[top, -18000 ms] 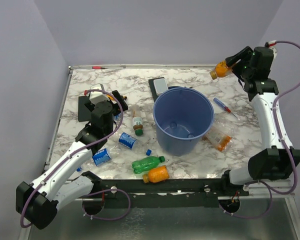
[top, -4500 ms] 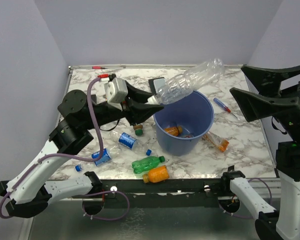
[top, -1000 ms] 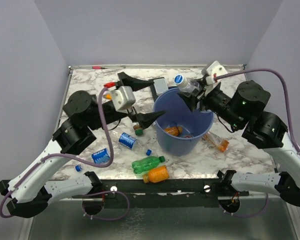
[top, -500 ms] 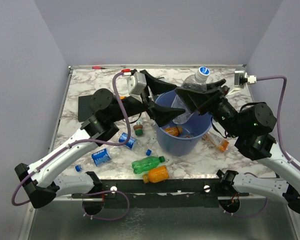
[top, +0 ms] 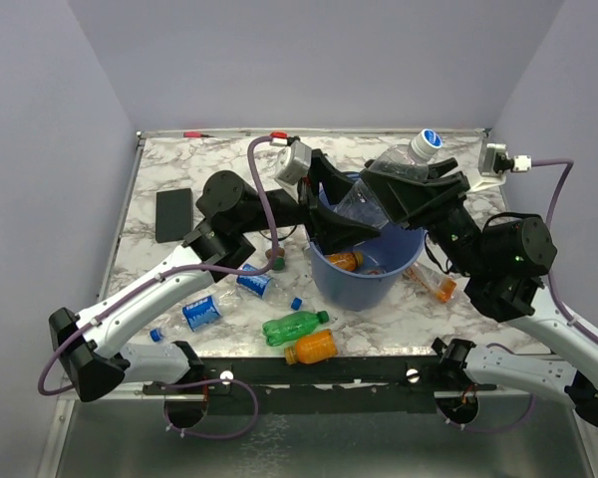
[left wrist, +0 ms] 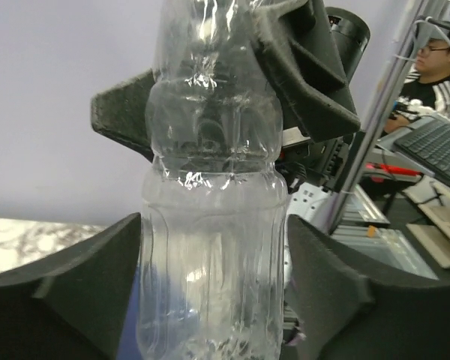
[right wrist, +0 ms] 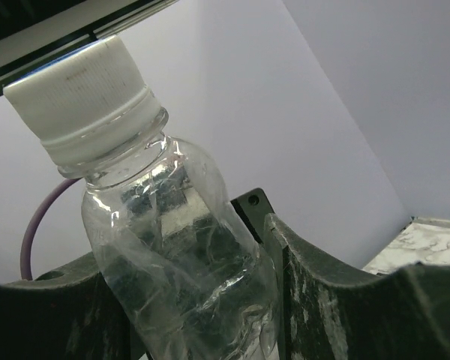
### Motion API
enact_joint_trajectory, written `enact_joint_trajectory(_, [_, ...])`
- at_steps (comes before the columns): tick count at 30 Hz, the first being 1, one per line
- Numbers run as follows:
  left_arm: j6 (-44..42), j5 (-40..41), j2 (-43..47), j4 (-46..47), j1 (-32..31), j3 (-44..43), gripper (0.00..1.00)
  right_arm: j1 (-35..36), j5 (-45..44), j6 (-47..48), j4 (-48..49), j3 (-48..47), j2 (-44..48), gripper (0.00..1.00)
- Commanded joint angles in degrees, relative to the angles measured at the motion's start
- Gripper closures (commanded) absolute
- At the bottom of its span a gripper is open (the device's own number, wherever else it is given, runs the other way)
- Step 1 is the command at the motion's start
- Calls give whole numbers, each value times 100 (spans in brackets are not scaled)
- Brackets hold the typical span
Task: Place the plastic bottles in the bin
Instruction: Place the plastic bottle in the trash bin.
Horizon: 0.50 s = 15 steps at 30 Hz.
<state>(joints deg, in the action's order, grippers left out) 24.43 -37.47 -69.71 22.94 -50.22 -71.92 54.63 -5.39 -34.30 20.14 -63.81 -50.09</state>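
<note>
- I have the large clear bottle (top: 359, 202) up in the air over the bin (top: 359, 294). It is tilted, with its cap (top: 428, 139) toward the table's far right corner and its lower end over the far left of the bin's mouth.
- My right fingers (right wrist: 337, 300) are clamped on the bottle's upper part, just below the cap, one on each side of the shoulder.
- My left fingers (left wrist: 67, 292) sit on either side of the bottle's lower body, right up against the plastic. I cannot tell whether they are actually squeezing it or just touching it.
- In the left wrist view the two pairs of fingers are stacked on the same bottle, right pair above, left pair below, with a band of bare plastic between them.
- The bin stands around the middle of the table (top: 229, 159), and a small orange bottle (top: 345, 261) lies in its bottom.
- A green bottle (top: 294, 326) and an orange bottle (top: 312, 347) lie on the table by the near edge.
- A blue-labelled bottle (top: 253, 282) lies just left of the bin, and a second labelled bottle (top: 201, 311) lies nearer the left edge.
- Another orange-capped bottle (top: 434, 284) lies on its side just right of the bin.
</note>
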Motion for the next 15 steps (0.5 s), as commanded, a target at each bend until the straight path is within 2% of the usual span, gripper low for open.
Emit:
enact_joint_trajectory(1, [253, -578, -186, 167, -50, -266, 34, -10, 104, -55, 221, 41, -54, 67])
enact_joint_trajectory(4, [295, -631, -259, 167, -54, -271, 59, -14, 87, 5, 127, -2, -72, 62])
enact_joint_trajectory(5, [272, -630, -261, 167, -55, -251, 66, -10, 76, 27, 74, -29, -63, 57])
enact_joint_trajectory(7, [218, -586, -235, 163, -53, -212, 75, -14, 64, 113, -129, -122, -27, 36])
enact_joint_trajectory(9, [53, -427, -170, 47, -50, -192, 77, -14, -35, 239, -516, -316, 8, 17])
enact_joint_trajectory(11, [-197, -162, -81, -193, -53, -189, 77, -14, -244, 461, -1015, -566, 82, 4])
enact_joint_trajectory(12, [-347, 49, -29, -338, -50, -190, 77, -14, -385, 595, -1345, -698, 134, 1])
enact_joint_trajectory(15, [-767, 898, 105, -807, -21, -159, 77, -14, -1099, 1028, -2275, -915, 460, 0])
